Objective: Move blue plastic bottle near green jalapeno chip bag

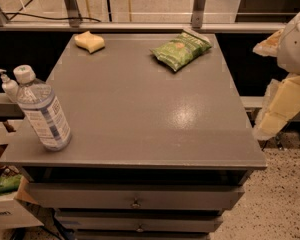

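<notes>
The blue plastic bottle (42, 111) stands upright near the front left corner of the grey table (150, 119). It is clear, with a white cap and a blue-and-white striped label. The green jalapeno chip bag (180, 49) lies flat at the back of the table, right of centre, far from the bottle. My gripper (280, 106) shows as pale cream and white parts at the right edge of the view. It hangs beside the table's right side, off the tabletop, apart from both the bottle and the bag.
A pale yellow sponge (89, 41) lies at the back left of the table. A small white pump dispenser (9, 86) stands just behind the bottle, off the left edge. Drawers (135, 203) sit under the tabletop. A cardboard box (5, 206) stands on the floor at the left.
</notes>
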